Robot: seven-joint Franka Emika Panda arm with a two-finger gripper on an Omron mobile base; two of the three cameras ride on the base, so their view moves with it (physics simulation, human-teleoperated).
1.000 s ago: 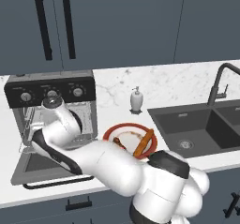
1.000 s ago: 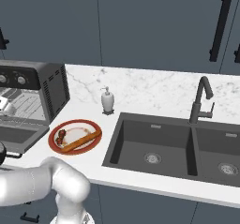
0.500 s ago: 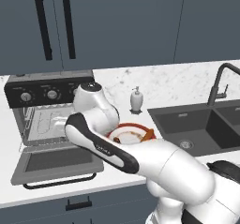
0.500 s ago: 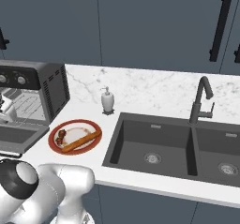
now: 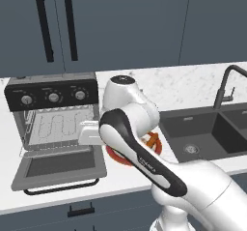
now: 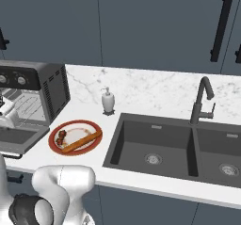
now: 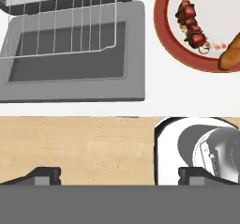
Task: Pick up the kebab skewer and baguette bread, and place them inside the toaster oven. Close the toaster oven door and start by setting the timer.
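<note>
We see our hand (image 7: 119, 176) spread wide and empty above the white marbled tabletop (image 6: 141, 90). The chunky red kebab skewer (image 7: 191, 25) and smooth orange-brown baguette bread (image 6: 81, 141) lie on a round red-rimmed plate (image 6: 55, 149). Beside it stands the boxy toaster oven (image 5: 50, 93), its toaster oven door (image 7: 75, 73) dropped flat under the wire rack (image 7: 65, 31).

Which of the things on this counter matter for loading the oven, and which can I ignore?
For the job:
- kebab skewer, on the plate
- baguette bread, on the same plate
- toaster oven, wire rack partly pulled out
- toaster oven door, dropped open
- gripper, open and empty

Lying about:
- soap dispenser
- sink
- tap
</note>
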